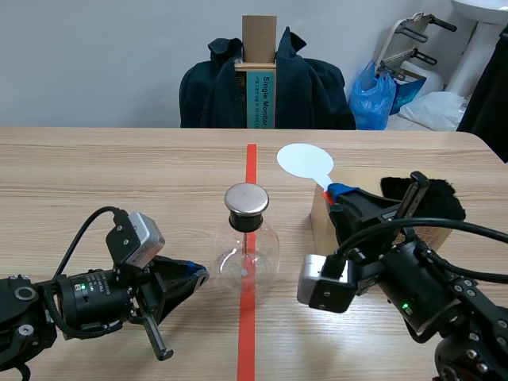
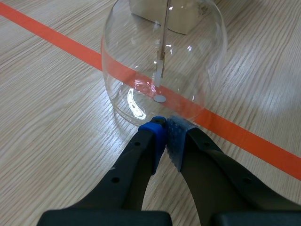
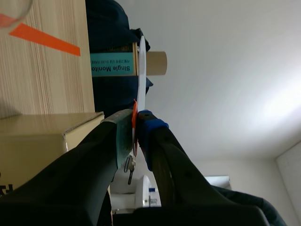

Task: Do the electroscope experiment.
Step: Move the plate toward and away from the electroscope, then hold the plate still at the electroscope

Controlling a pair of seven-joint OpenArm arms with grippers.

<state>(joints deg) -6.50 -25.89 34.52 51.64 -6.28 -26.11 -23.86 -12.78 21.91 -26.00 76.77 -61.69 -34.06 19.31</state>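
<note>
At frame centre stands the glass electroscope. The left gripper, fingers pressed together, touches its base from the lower left. Right of centre, the right gripper pinches a white paddle, which should likely meet the metal cap gently.

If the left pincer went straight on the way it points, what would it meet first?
The glass flask: its lower wall sits right ahead of the shut left pincer, seemingly almost touching.
</note>
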